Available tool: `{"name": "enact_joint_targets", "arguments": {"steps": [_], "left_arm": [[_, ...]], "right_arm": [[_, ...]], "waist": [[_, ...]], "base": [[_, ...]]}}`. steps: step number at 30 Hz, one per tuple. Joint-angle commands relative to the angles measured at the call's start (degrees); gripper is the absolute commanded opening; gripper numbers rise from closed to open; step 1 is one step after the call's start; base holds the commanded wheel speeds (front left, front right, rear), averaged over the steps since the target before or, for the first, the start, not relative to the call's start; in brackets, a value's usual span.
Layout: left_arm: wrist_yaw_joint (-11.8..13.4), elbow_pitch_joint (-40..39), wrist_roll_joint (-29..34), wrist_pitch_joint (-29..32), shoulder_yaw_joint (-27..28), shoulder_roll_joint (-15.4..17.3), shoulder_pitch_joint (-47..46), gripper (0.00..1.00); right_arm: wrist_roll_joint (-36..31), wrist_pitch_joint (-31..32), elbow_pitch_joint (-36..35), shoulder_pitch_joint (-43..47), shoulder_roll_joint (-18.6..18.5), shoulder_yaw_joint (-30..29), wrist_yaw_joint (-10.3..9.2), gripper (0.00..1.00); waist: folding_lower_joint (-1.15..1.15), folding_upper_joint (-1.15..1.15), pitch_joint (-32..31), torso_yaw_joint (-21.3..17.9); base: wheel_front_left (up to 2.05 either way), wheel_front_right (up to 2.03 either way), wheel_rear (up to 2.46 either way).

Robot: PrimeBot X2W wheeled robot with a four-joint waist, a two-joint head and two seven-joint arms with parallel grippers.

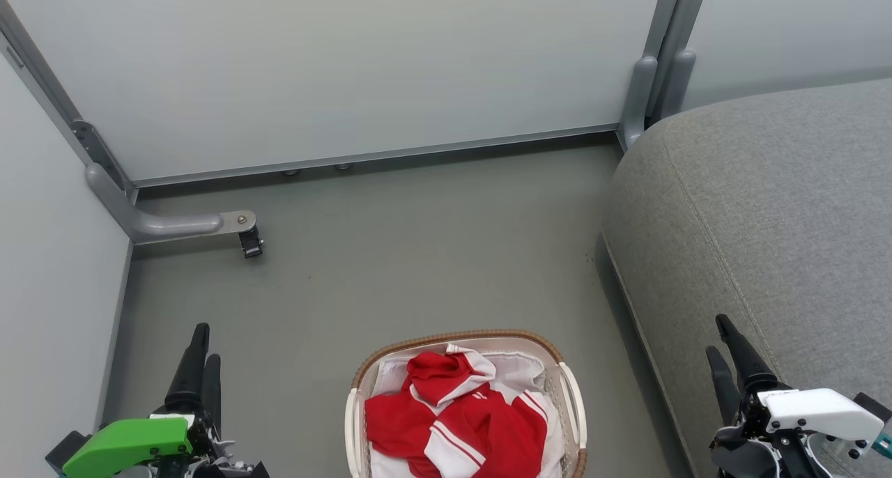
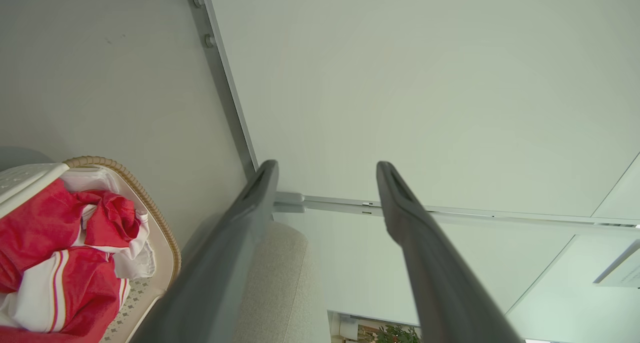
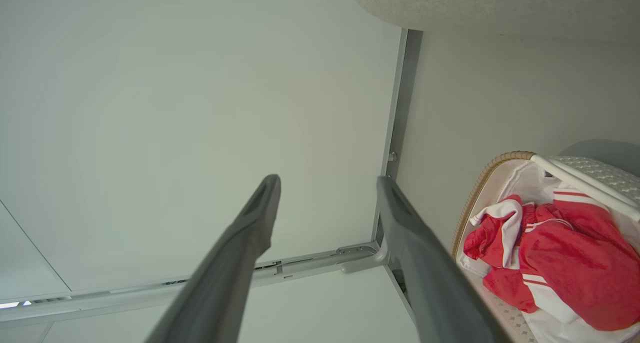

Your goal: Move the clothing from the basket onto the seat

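- Left gripper [image 1: 206,344] low, pointing up, jaws apart, empty; right gripper [image 1: 716,335] likewise, at the edge of the seat [image 1: 766,206]
- Clothing [image 1: 460,415] heaped in the basket [image 1: 456,337] — between the two, untouched

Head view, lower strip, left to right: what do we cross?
left gripper → basket, with the clothing in it → right gripper

Left claw [image 1: 207,343] is sitting low on the left side, pointing forward, with jaws standing spread and empty. Right claw [image 1: 716,335] is sitting low on the right side, likewise spread and empty.
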Motion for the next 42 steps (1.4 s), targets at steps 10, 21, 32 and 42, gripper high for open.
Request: {"name": "enact_joint_targets", "arguments": {"steps": [10, 21, 32, 42], "left_arm": [[-0.11, -2.67, 2.56, -3.13, -2.87, 0.24, -0.08, 1.0], [-0.18, -4.9, 8.44, -5.8, -4.13, 0.34, 0.41, 1.0], [-0.25, -6.74, 19.47, -8.2, -5.08, 0.43, 0.9, 1.0], [-0.3, -8.18, 29.76, -10.16, -5.35, 0.51, 1.38, 1.0]], "right_arm": [[-3.13, -3.24, -1.48, -0.29, -0.57, 1.27, 0.01, 1.0], [-12.28, -5.94, -2.25, -0.31, -0.72, 0.52, 0.02, 1.0], [-23.49, -8.37, -3.0, -0.25, -0.85, -0.45, 0.02, 1.0], [-34.93, -10.32, -4.74, 0.17, -0.92, -0.78, 0.02, 1.0]], "waist": [[0.0, 0.0, 0.16, 0.01], [0.0, 0.0, 0.4, 0.09], [0.0, 0.0, 0.6, 0.15], [0.0, 0.0, 0.81, 0.23]], "base": [[0.0, 0.0, 0.0], [0.0, 0.0, 0.0], [0.0, 0.0, 0.0], [0.0, 0.0, 0.0]]}}
